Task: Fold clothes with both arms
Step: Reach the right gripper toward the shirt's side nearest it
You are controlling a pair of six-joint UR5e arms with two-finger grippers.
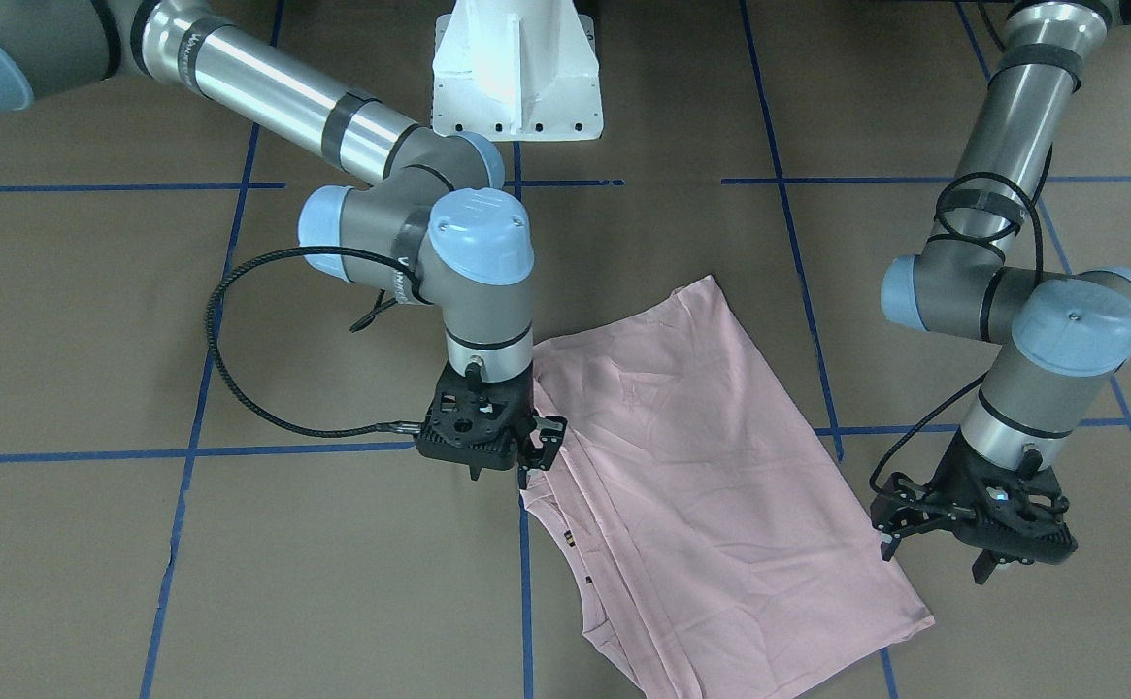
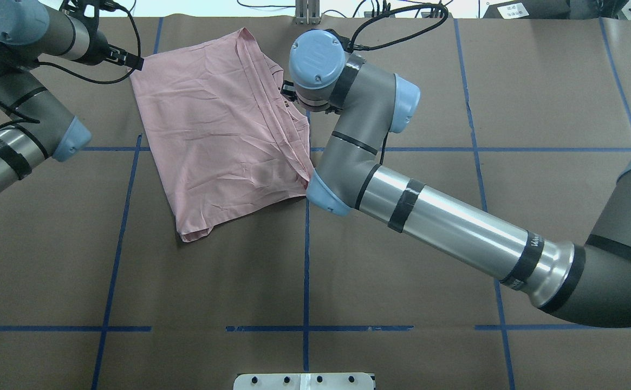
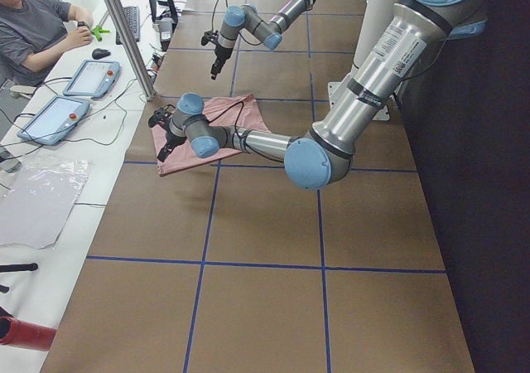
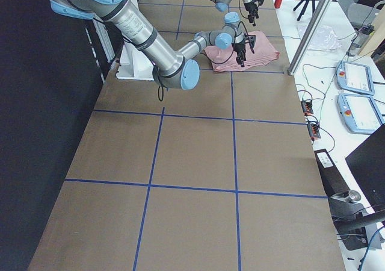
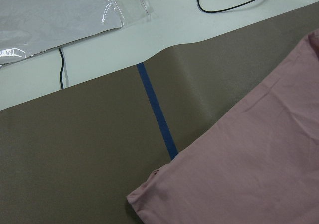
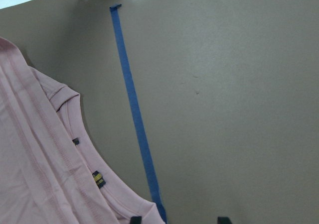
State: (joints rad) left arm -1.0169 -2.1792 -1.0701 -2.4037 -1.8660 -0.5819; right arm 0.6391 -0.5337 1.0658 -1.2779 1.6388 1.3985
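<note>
Start from the pale pink T-shirt (image 1: 720, 466), spread plain side up and askew on the brown surface (image 1: 332, 582), near the edge farthest from the robot's base, seemingly doubled lengthwise to judge by the stacked hems along one long side. Note the right gripper (image 1: 500, 471) poised at that layered edge, close to the small dark tag (image 6: 98, 178), spread open with nothing pinched. Note the left gripper (image 1: 934, 553) just off the corner on the opposite side, likewise parted and empty by the look of it. For the likely crosswise fold: bring both down on matching ends of one short edge, pinch every layer together, lift only enough to clear, carry across in step, and square hem to hem against the blue tape lines (image 1: 523, 582).
</note>
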